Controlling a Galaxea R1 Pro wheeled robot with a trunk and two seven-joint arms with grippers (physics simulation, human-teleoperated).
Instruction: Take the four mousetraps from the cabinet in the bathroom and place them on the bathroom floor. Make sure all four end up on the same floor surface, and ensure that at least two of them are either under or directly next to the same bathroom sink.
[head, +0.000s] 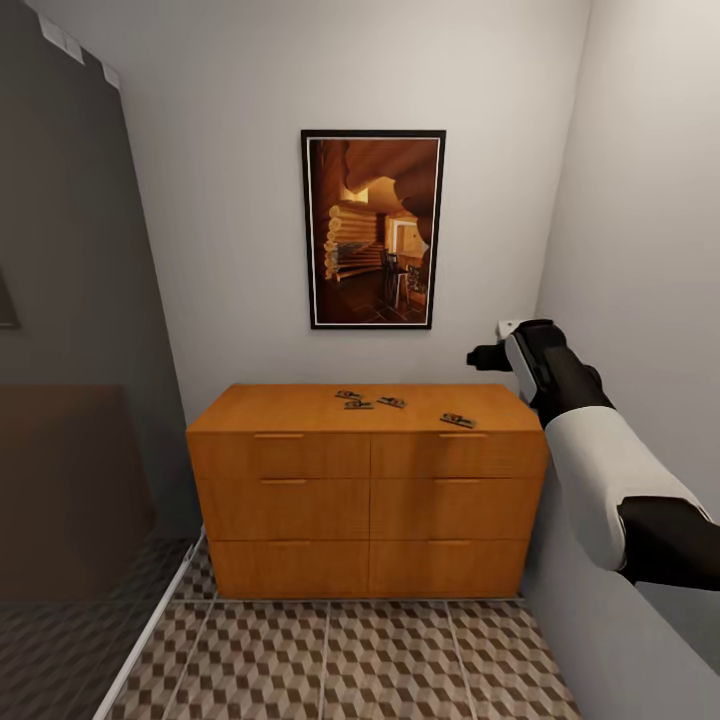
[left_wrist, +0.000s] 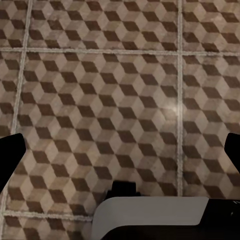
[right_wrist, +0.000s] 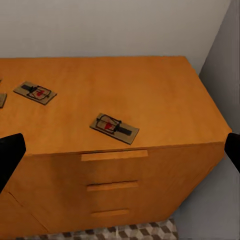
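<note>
Mousetraps (head: 458, 420), all four, lie on the cabinet (head: 300, 410) ahead of the spread, empty right gripper (right_wrist: 120, 150); none moved yet.

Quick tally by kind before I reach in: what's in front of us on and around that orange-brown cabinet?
Small flat brown wooden mousetraps with red spots, on the cabinet top: 4
Wide orange-brown wooden cabinet with drawer fronts: 1
Black-framed picture on the wall above it: 1
Total: 6
</note>
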